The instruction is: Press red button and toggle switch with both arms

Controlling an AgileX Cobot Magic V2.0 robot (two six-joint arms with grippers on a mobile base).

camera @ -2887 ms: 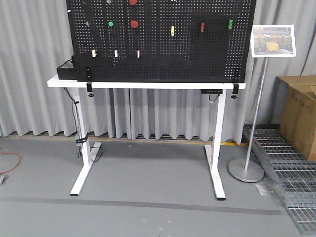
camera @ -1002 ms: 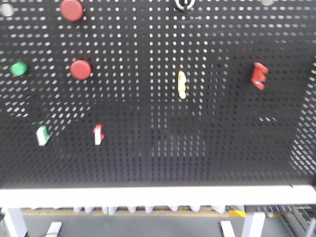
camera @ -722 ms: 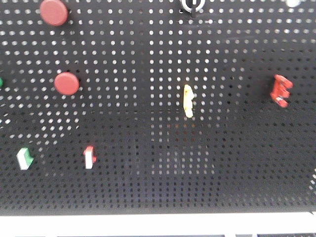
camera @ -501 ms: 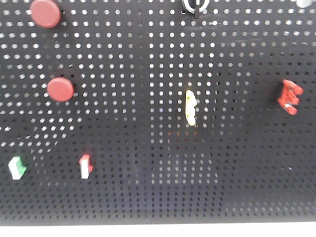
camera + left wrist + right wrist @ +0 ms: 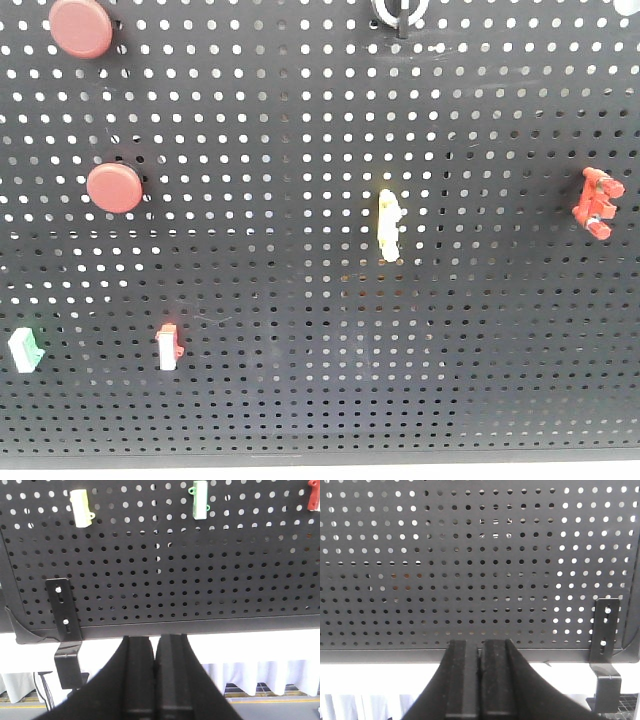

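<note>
The front view shows the black pegboard (image 5: pixel 300 120) close up. Two round red buttons sit on its left, one at the top (image 5: pixel 80 27) and one lower (image 5: pixel 114 188). The toggle switch (image 5: pixel 400 10), silver ring with a black lever, is cut off by the top edge. Neither arm shows in the front view. My left gripper (image 5: pixel 156 639) is shut and empty below the pegboard's bottom left edge. My right gripper (image 5: pixel 480 642) is shut and empty below the bottom right edge. Both are apart from the board.
A slim yellow-white switch (image 5: pixel 390 225), a red bracket switch (image 5: pixel 598 203), a green-white switch (image 5: pixel 25 349) and a red-white switch (image 5: pixel 167 346) sit on the board. The white table edge (image 5: pixel 250 645) runs under it. Black clamp brackets (image 5: pixel 65 625) (image 5: pixel 604 630) hold the corners.
The front view has closed in on the pegboard. The table legs and floor have dropped out of view. The buttons and switches have grown larger and spread outward.
</note>
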